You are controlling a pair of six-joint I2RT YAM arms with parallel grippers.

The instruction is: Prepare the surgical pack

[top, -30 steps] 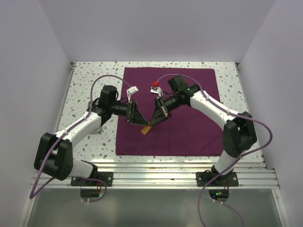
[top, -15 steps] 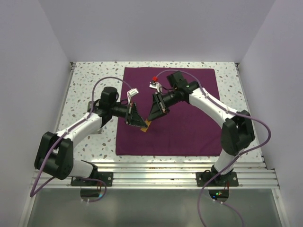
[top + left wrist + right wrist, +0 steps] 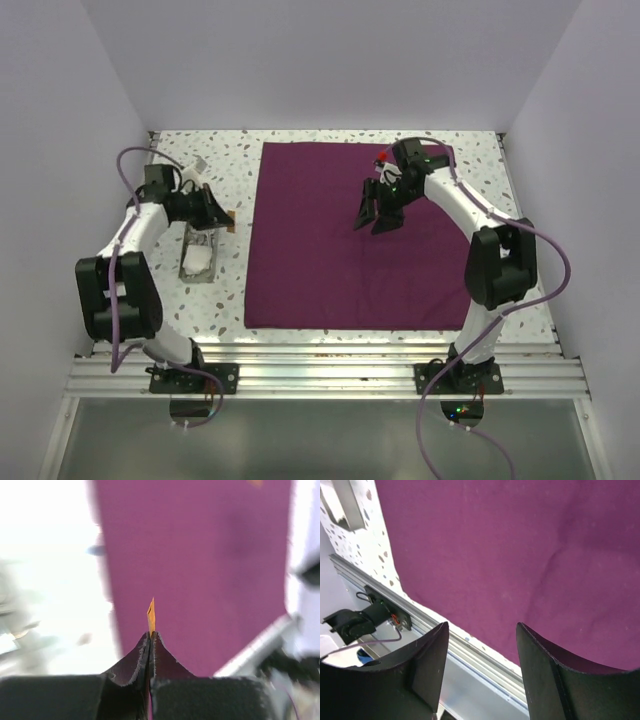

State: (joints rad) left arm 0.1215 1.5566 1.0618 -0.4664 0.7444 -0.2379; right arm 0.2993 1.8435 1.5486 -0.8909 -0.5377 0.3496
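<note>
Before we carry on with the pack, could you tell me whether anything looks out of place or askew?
Only a small orange strip, pinched in the shut left gripper and held near the metal tray. The maroon cloth lies flat and fairly square; the right gripper hangs open above it, empty.

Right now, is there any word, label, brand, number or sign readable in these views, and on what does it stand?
None can be read.
The maroon cloth is plain in all views.
The orange strip in the left gripper shows no print, though that view is blurred.
The metal tray is too small to tell any marking.
</note>
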